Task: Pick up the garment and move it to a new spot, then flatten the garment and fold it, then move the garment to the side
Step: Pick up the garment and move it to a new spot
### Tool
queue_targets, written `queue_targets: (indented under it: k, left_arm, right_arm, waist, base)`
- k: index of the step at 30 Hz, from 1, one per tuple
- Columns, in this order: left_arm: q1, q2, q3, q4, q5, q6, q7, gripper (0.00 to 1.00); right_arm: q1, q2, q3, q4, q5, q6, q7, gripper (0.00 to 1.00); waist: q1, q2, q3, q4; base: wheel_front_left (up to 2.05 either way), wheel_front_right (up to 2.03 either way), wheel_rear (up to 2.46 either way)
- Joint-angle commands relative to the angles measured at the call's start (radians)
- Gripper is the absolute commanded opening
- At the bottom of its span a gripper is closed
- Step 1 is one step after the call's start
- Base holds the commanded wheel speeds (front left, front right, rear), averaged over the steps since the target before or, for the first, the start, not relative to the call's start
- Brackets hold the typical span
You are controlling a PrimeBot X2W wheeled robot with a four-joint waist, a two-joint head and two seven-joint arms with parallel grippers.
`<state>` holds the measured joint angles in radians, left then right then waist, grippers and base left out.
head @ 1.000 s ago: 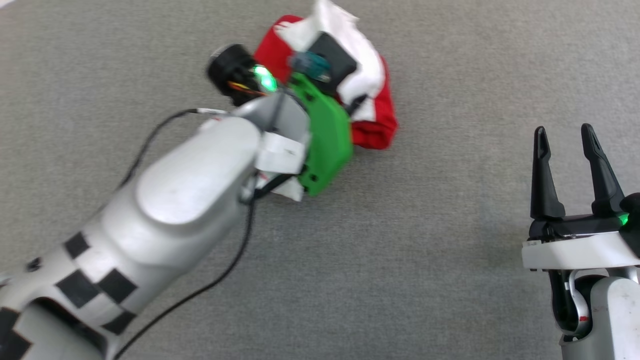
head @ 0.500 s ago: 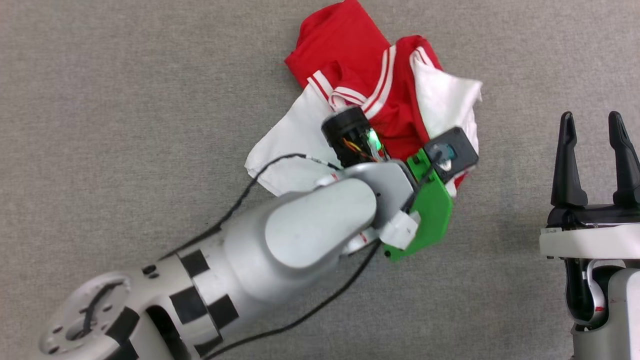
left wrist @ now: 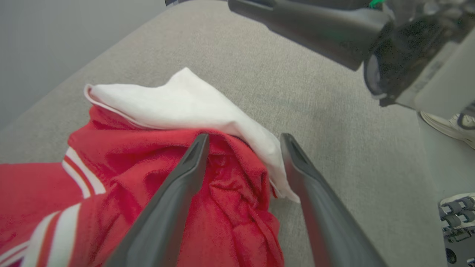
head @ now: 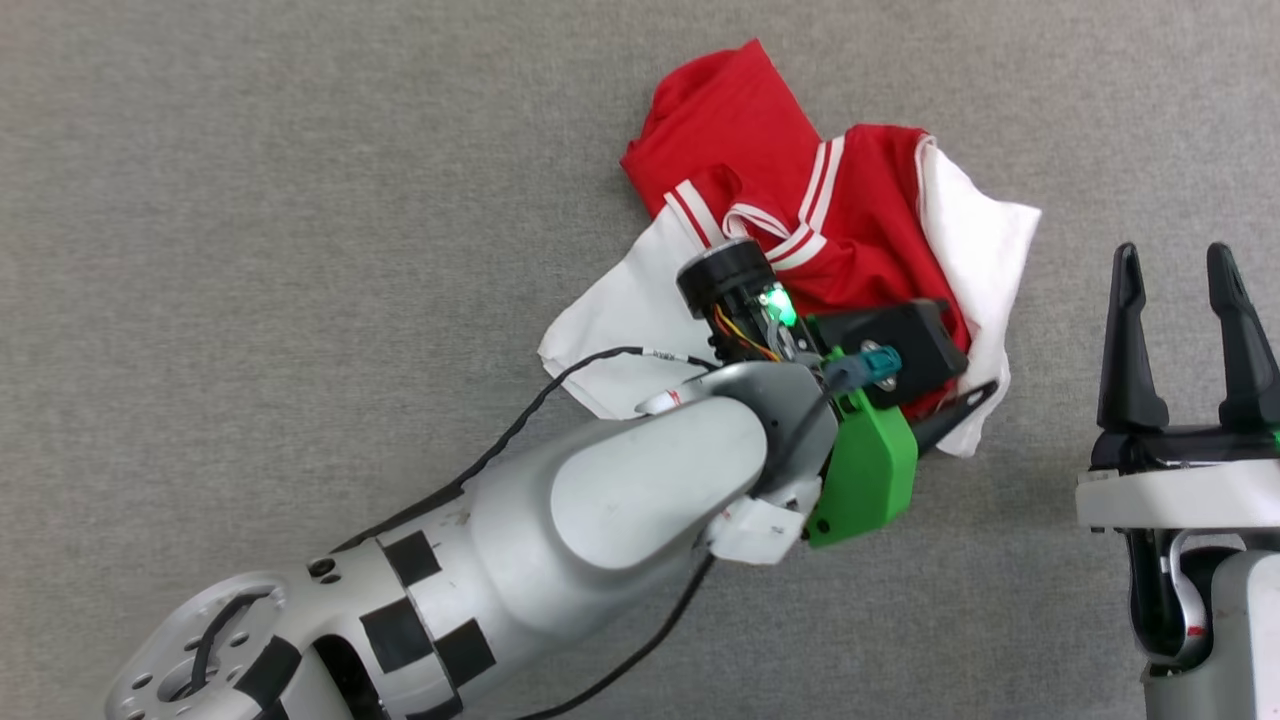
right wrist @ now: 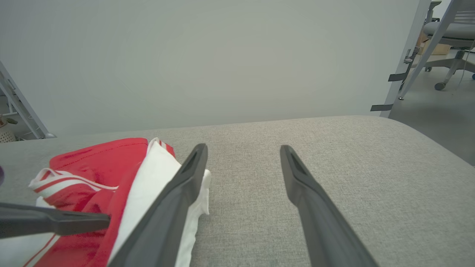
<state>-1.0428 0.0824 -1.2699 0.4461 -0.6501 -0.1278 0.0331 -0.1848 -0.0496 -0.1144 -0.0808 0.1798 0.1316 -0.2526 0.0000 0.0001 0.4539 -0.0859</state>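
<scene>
Head view: the left arm (head: 640,500) reaches over the garment (head: 860,210), a crumpled red-and-white heap lying under and ahead of its wrist; the right gripper (head: 1173,255) waits near the heap, which is off to its left, its fingers parted and empty.

Left wrist view: the left gripper (left wrist: 245,137) is spread wide and has hold of nothing; its left finger lies over a bunched red fold, its right finger over bare tabletop just beside the white sleeve (left wrist: 178,100). With the shirt this rumpled, flattening looks still under way. The next move likely calls for pinching one edge and drawing it out, the right gripper taking another.

Right wrist view: the heap sits left of the open fingers; ahead stretches the grey woven surface (right wrist: 334,185); beyond it are a pale wall (right wrist: 222,55) and an office chair (right wrist: 449,33).
</scene>
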Motion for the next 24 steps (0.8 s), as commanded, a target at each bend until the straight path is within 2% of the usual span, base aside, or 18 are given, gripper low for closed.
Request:
queue_targets:
  k: [1,5,10,16,20,24]
  left_arm:
    - [-0.009,-0.001,0.02,0.003,0.012,0.003,-0.057,1.0]
    - [0.011,0.019,0.074,-0.007,0.026,0.06,-0.187,1.0]
    - [0.072,0.1,0.171,-0.039,0.034,0.183,-0.274,1.0]
    - [0.216,0.21,0.335,-0.131,0.051,0.313,-0.294,1.0]
    - [0.348,0.274,0.473,-0.227,0.096,0.376,-0.294,1.0]
    - [0.488,0.31,0.608,-0.298,0.14,0.421,-0.295,1.0]
  right_arm:
    - [0.019,-0.001,-0.001,0.005,-0.003,-0.001,-0.009,1.0]
    - [0.047,-0.001,0.003,0.009,-0.01,-0.001,-0.009,1.0]
    - [0.077,-0.001,0.004,0.01,-0.018,-0.001,-0.009,1.0]
    - [0.114,-0.001,0.01,0.007,-0.023,-0.001,-0.009,1.0]
    - [0.13,-0.001,0.021,0.002,-0.024,-0.001,-0.009,1.0]
    - [0.142,-0.001,0.032,0.006,-0.025,-0.001,-0.009,1.0]
  waist:
    - [0.0,-0.0001,-0.079,0.045]
    - [0.0,-0.0001,-0.141,0.072]
    - [0.0,-0.0001,-0.204,0.104]
    - [0.0,-0.0001,-0.26,0.14]
    - [0.0,-0.0001,-0.282,0.16]
    - [0.0,-0.0001,-0.302,0.175]
  base:
    - [0.0,0.0,0.0]
    - [0.0,0.0,0.0]
    - [0.0,0.0,0.0]
    - [0.0,0.0,0.0]
    - [0.0,0.0,0.0]
    - [0.0,0.0,0.0]
